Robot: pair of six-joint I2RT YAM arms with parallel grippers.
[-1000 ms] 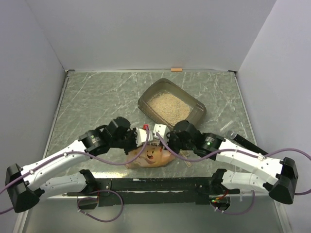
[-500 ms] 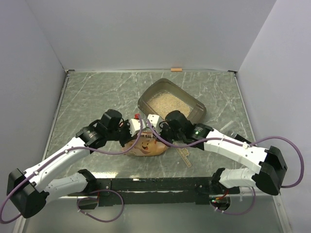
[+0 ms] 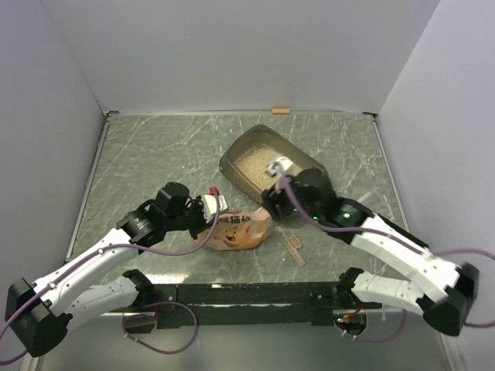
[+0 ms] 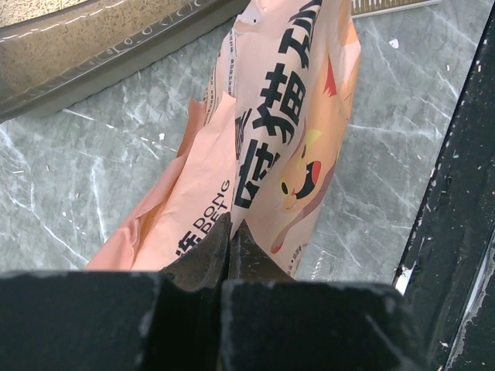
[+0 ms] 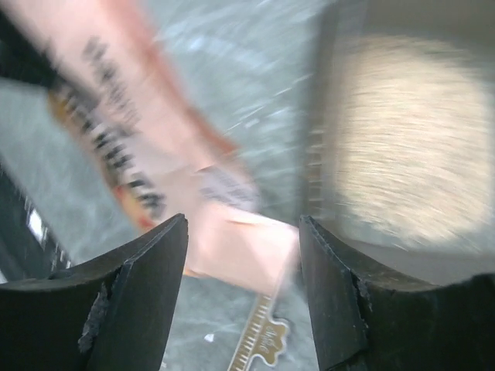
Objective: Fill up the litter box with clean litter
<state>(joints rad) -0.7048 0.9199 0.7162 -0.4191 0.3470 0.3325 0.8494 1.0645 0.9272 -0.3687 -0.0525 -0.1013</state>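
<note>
Since a second ago the right arm (image 3: 387, 246) swings away; the left hand (image 4: 230, 236) pinches the crinkled orange-pink printed bag (image 3: 240, 229) on the bench (image 3: 155, 154). The right hand (image 5: 244, 224) gapes empty at the rim of the dark translucent litter box (image 3: 312, 179) holding pale beige litter (image 3: 254, 164). One-sided lifting risks spilling leftovers.

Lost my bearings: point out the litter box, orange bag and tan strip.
litter box (image 3: 229, 165): top view, left rim.
orange bag (image 4: 286, 116): left wrist view, printed face.
tan strip (image 3: 292, 244): top view, its middle.
</note>
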